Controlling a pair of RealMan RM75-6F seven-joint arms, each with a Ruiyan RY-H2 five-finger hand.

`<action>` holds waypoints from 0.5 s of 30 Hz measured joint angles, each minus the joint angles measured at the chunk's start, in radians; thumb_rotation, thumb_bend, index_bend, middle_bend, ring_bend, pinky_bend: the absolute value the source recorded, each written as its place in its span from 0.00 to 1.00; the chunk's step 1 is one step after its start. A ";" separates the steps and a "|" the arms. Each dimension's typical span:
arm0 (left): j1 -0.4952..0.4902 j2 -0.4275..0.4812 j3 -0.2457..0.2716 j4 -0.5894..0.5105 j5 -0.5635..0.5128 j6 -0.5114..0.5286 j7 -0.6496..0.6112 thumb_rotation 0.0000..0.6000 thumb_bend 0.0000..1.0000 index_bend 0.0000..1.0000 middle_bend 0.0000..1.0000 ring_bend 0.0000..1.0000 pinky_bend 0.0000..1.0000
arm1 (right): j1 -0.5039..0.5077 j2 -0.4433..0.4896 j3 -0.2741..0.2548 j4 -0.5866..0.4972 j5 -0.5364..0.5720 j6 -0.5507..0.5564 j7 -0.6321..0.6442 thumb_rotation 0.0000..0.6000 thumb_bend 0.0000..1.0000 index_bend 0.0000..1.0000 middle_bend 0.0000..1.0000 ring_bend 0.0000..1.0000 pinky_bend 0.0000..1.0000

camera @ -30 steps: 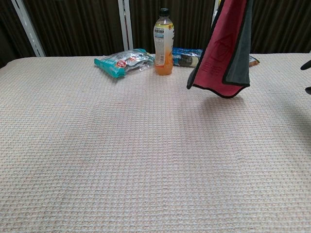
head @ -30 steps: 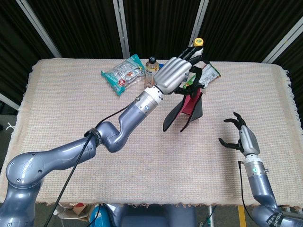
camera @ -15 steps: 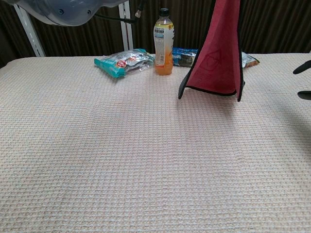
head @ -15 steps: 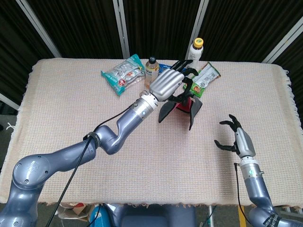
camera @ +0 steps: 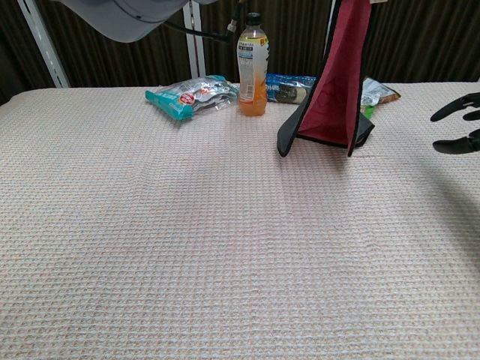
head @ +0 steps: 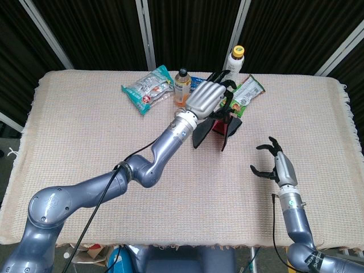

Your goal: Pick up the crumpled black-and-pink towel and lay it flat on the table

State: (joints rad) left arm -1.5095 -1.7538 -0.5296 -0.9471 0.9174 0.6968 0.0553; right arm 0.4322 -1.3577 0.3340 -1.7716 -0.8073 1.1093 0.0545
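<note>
The black-and-pink towel [camera: 334, 82] hangs in the air from my left hand [head: 209, 98], which grips its top above the far middle of the table. In the chest view its pink face shows with a black edge, and its lower corners hang just over the cloth near the snack packets. In the head view dark folds of the towel [head: 219, 128] with some pink between them show below the hand. My right hand [head: 276, 165] hovers low at the right side of the table, fingers spread and holding nothing; its fingertips [camera: 454, 127] show at the chest view's right edge.
An orange drink bottle [camera: 253, 66], a teal snack bag [camera: 191, 94], a blue packet [camera: 289, 88], a green packet [head: 245, 94] and a white bottle [head: 236, 58] stand along the far edge. A woven beige cloth [camera: 187, 240] covers the table.
My left hand has carried the towel down and slightly leftward, and the towel has turned, showing narrower. My right hand has moved left, toward the towel.
</note>
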 measured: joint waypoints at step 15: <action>-0.091 -0.015 -0.043 -0.001 -0.155 -0.013 0.136 1.00 0.50 0.60 0.24 0.00 0.05 | 0.082 -0.102 0.049 0.096 0.127 -0.036 -0.044 1.00 0.26 0.25 0.06 0.02 0.11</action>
State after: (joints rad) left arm -1.6003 -1.7685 -0.5726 -0.9481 0.7627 0.6843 0.1910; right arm 0.5145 -1.4595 0.3830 -1.6760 -0.6807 1.0737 0.0105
